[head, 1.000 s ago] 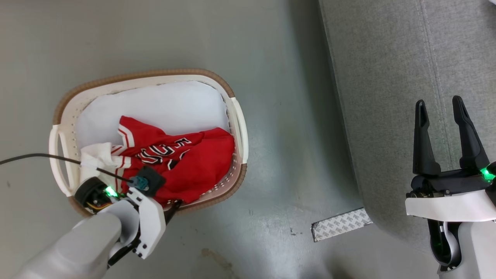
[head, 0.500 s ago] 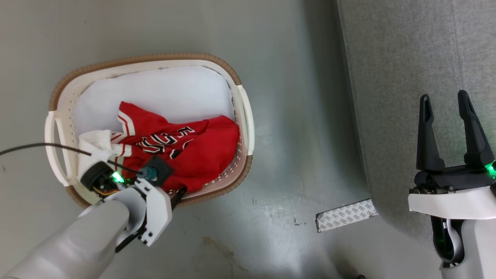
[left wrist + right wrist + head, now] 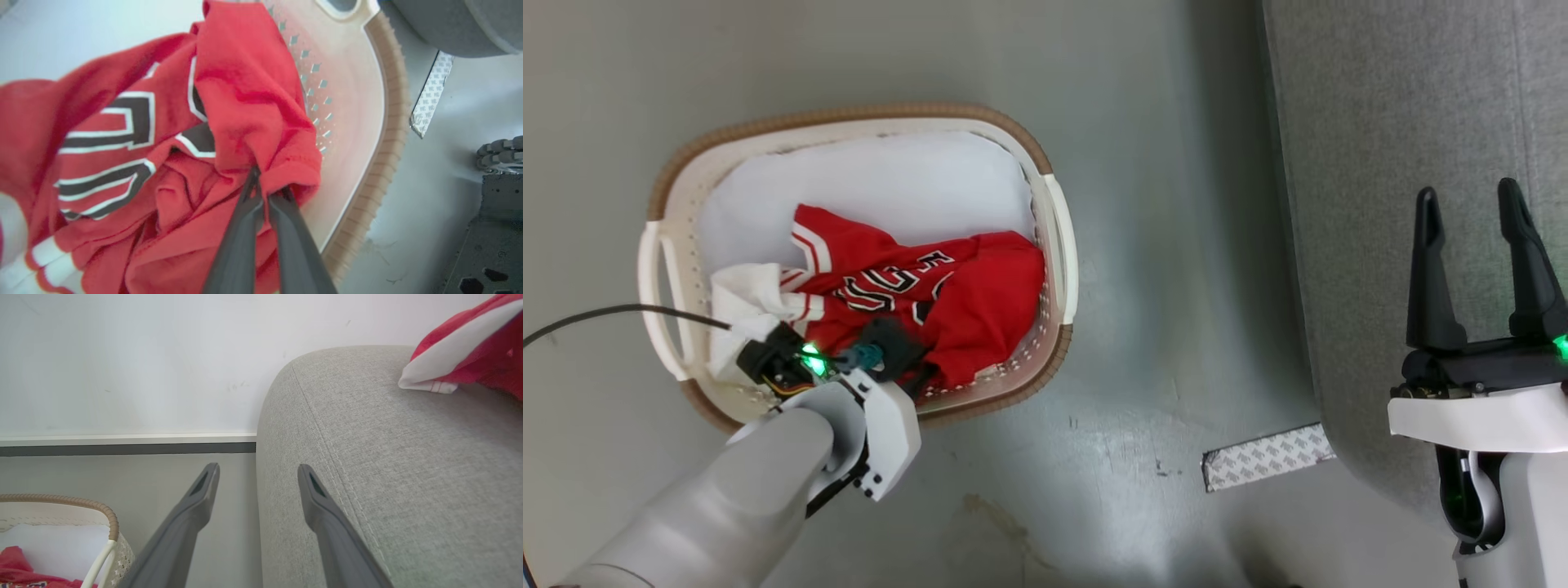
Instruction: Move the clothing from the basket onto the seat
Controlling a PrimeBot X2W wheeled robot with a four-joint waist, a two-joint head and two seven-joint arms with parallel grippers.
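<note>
A red garment (image 3: pixel 968 298) with black-and-white lettering lies crumpled in the white basket (image 3: pixel 849 114) with its brown rim, on the floor at the left. My left gripper (image 3: pixel 267 183) reaches down into the basket's near side, shut on a fold of the red garment (image 3: pixel 245 102); in the head view its wrist (image 3: pixel 882 351) hides the fingers. My right gripper (image 3: pixel 1474 212) stands open with nothing in it over the front edge of the grey sofa (image 3: pixel 1380 122). Another red garment with white trim (image 3: pixel 482 347) lies on the sofa (image 3: pixel 388 457) beyond the right gripper (image 3: pixel 257 473).
A white liner (image 3: pixel 874 180) covers the basket's bottom, with a crumpled white piece (image 3: pixel 743 298) at its left end. A black cable (image 3: pixel 605 314) runs from my left wrist. A patterned tape strip (image 3: pixel 1270 457) lies on the grey floor by the sofa's corner.
The camera has shifted, so the whole picture has moved. My left wrist has gone further in over the basket and lower onto the red garment. The right gripper holds the same open pose.
</note>
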